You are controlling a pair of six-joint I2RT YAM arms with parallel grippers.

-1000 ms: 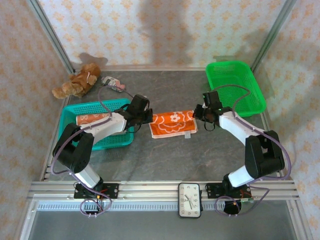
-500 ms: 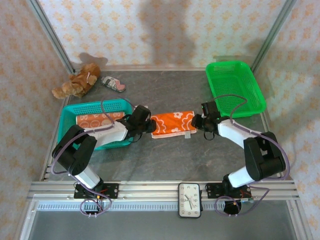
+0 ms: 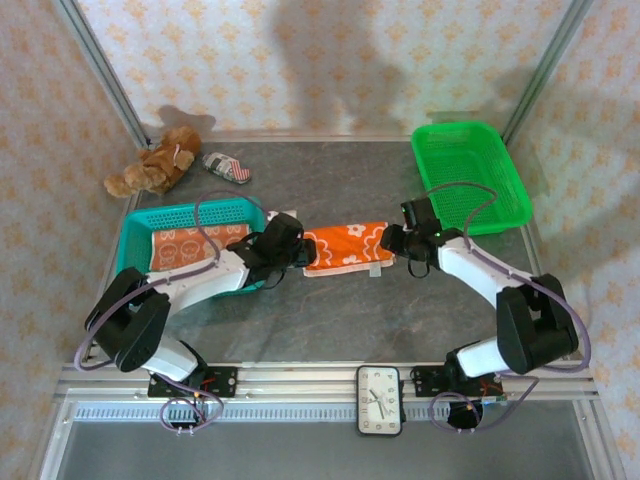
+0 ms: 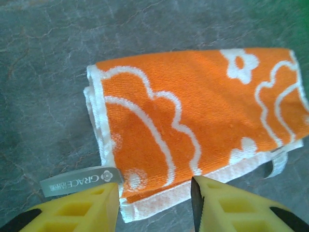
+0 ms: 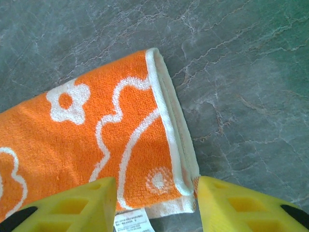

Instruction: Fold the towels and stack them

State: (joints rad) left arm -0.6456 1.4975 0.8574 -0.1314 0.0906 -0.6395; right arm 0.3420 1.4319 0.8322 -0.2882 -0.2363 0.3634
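- Orange towel with white flowers lies folded on the grey table. It is in the middle, between the two baskets.
- Its white edges lie one on top of the other at both short ends. A small grey tag sticks out at the left end.
- The left gripper is at the towel's left end. Its yellow fingers are spread apart, and the towel's near edge shows in the gap between them.
- The right gripper is at the towel's right end. Its yellow fingers are spread apart too, with the towel's corner in the gap.
- Another towel, orange with pale shapes, lies flat inside the blue-green basket on the left.
- A bright green basket sits at the far right of the table.
- A brown teddy bear and a little striped shoe lie close together at the far left corner.
- A clock lies on the metal rail at the near edge, between the two arm bases.
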